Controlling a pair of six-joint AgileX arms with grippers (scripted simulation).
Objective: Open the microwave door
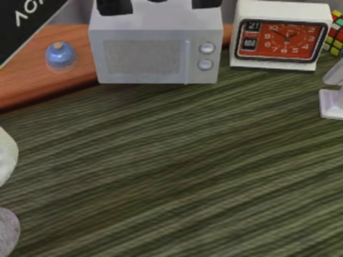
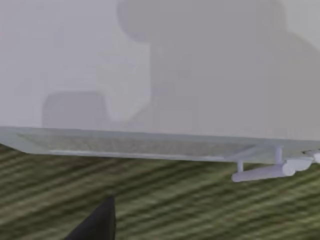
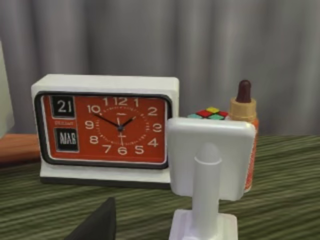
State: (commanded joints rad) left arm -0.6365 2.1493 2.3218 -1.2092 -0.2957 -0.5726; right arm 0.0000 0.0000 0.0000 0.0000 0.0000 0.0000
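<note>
Door status: the microwave (image 1: 155, 45) sits at the far edge of the tabletop (image 1: 171, 171), and its door (image 1: 144, 56) lies flush with the front, so nothing of the opening is done yet as far as I can see.

Left gripper (image 1: 114, 6): dark shapes show above the microwave's top at the far edge of the top view, which I take to be my left arm. From its wrist view the microwave's top face fills most of the frame just below the gripper, with the door's upper edge and the handle bar (image 2: 265, 171) beyond and lower. Only one dark finger tip (image 2: 100, 222) shows; I cannot tell whether the gripper is released or clenched.

Right gripper (image 3: 97, 222): parked away from the microwave, facing the red clock (image 3: 105, 130) and a white stand (image 3: 207, 175); its state I also cannot tell.

Left to do, in my judgement: reach the handle, grip it, swing the door out.
</note>
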